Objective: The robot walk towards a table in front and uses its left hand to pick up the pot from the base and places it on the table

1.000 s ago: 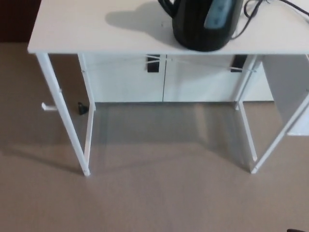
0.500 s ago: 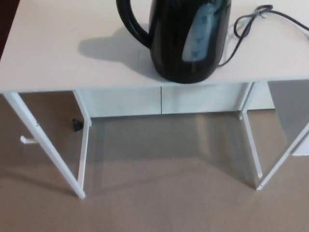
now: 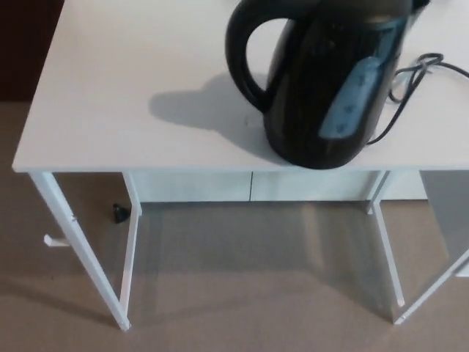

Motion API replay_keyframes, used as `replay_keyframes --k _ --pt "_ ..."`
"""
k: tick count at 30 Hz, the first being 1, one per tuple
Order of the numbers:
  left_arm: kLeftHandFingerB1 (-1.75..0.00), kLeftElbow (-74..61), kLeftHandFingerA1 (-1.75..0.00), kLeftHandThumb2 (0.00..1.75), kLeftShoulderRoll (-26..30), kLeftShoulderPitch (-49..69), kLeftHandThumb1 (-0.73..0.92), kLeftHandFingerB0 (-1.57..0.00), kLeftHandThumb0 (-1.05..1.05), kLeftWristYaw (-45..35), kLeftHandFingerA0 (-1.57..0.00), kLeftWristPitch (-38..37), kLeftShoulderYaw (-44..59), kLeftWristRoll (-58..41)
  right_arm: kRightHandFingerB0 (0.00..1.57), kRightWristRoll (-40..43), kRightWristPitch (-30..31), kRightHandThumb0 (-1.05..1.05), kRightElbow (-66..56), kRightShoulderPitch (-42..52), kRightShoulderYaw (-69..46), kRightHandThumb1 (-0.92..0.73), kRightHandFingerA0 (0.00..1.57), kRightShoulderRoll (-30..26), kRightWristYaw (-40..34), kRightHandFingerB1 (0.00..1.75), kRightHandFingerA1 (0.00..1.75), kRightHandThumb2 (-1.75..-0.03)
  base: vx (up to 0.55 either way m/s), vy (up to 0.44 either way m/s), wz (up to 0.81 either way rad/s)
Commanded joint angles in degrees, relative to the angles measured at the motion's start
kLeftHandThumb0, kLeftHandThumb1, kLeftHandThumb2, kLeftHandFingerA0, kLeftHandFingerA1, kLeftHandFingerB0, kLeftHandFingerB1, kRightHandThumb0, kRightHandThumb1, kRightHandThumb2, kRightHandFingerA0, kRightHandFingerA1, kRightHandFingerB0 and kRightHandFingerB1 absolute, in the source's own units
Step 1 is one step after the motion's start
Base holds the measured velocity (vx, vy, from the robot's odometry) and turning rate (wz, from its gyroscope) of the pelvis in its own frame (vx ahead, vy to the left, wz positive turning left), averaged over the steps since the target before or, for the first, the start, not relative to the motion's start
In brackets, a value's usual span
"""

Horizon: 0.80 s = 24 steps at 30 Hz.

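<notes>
- One view only, the head view, and no part of the robot shows in it. Both hands are outside the picture, so how far either is open, or what it holds, cannot be told.
- One pot (image 3: 322,88), a black electric kettle, stands upright on the white tabletop (image 3: 124,88), near its front edge and toward its right end. The picture's upper edge cuts off its top.
- One looped handle (image 3: 236,55) on the pot points toward the tabletop's left edge.
- One pale blue level window (image 3: 350,99) runs down the pot's front.
- Whether a separate base lies under the pot cannot be made out, since its dark bottom meets the white top directly.
- One black cable (image 3: 412,77) lies looped on the tabletop just beside the pot, toward the right edge.
- One shadow (image 3: 194,108) of the pot falls on the tabletop at its left.
- Four white legs (image 3: 80,249) show beneath, two at the left end and two at the right.
- One small black object (image 3: 119,213) lies on the tan carpet (image 3: 249,293) under the tabletop's left end.
</notes>
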Motion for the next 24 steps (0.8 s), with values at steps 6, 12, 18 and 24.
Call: replay_keyframes --k 6,12,18,24 --pt "-0.42 -0.59 -0.48 0.57 1.22 0.1 0.59 -0.52 -0.18 -0.16 -0.65 -1.01 -0.72 0.76 0.39 -0.15 -0.06 -0.04 -0.6 0.05 0.01 -0.72 0.43 -0.34 -0.18 0.42 0.46 -0.6 0.09 -0.172 0.1" --pt "-0.43 -0.64 -0.49 0.57 1.53 -0.43 0.6 -0.51 -0.2 -0.46 -0.64 -1.38 -1.44 1.17 0.4 0.2 0.48 -0.05 -0.86 -0.73 -0.09 -0.72 0.43 -0.31 0.18 0.43 0.46 -0.59 0.1 0.018 -0.08" --pt "-0.42 -0.33 -0.47 0.57 1.54 -1.08 0.6 -0.51 -0.19 -0.24 -0.63 -0.82 -1.72 0.99 0.41 0.08 0.8 -0.04 -0.66 -1.49 -0.17 -0.72 0.44 -0.39 -0.01 0.44 0.47 -0.59 0.13 0.138 -0.05" --pt "-0.42 -0.68 -0.47 0.58 1.47 -1.68 0.62 -0.5 -0.19 -0.5 -0.63 -0.3 -1.76 0.59 0.41 0.35 0.86 -0.03 -0.45 -2.34 -0.45 -0.72 0.45 -0.79 0.6 0.44 0.48 -0.59 0.08 0.087 0.01"
